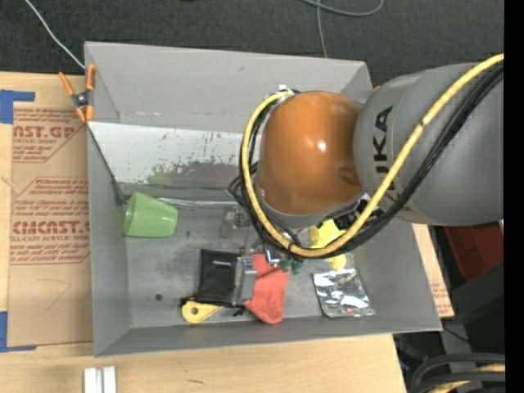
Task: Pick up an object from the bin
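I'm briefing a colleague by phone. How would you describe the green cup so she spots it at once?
Look in the grey bin, at the left of its floor. The green cup lies on its side, the sole light green thing; a black block sits further right.

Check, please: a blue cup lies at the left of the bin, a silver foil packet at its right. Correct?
The camera view shows the cup green, not blue; it lies at the left of the bin, the silver foil packet at its right.
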Robot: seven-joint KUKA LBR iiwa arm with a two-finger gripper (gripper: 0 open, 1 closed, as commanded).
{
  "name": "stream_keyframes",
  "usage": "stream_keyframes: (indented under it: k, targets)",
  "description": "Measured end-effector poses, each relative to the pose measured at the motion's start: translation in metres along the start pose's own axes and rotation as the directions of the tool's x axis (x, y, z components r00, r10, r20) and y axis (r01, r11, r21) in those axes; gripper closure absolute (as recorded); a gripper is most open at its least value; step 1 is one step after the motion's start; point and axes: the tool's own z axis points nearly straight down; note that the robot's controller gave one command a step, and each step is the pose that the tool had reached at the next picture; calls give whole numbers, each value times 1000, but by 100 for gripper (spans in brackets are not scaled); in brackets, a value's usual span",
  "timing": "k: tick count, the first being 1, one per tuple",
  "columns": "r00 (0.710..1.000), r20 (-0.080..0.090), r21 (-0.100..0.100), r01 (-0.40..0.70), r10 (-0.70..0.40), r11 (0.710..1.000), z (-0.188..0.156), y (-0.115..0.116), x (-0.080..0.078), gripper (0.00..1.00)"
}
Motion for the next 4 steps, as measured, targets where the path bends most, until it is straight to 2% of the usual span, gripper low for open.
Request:
stream_keyframes:
  k: [1, 2, 3, 4]
  targets:
    - [1000, 8, -1, -3, 3, 1000, -5, -1, -2, 0]
    - [996, -1, -1, -93, 93, 996, 113, -19, -15, 100]
    - [996, -1, -1, -93, 93, 996, 113, -19, -15, 0]
    - [996, -1, -1, -93, 93, 996, 113, -19, -15, 0]
